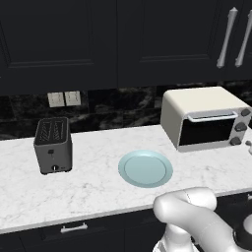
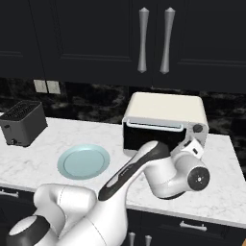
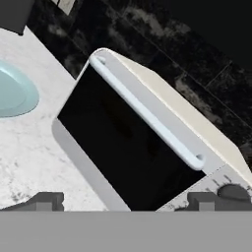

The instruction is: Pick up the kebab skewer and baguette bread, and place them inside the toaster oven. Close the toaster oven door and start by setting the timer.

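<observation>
**Door shut, plate bare; timer still to be set**

I find the toaster oven [image 1: 204,118] on the tabletop [image 1: 93,182] with its door [image 3: 123,147] closed. The plate [image 1: 145,169] is bare; skewer and loaf are presumably inside, behind dark glass. My fingers [image 3: 125,202] stand released before the door. I judge the timer knob [image 1: 241,126] remains.

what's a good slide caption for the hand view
Open gripper faces the shut toaster oven door, pale blue plate alongside.
</observation>
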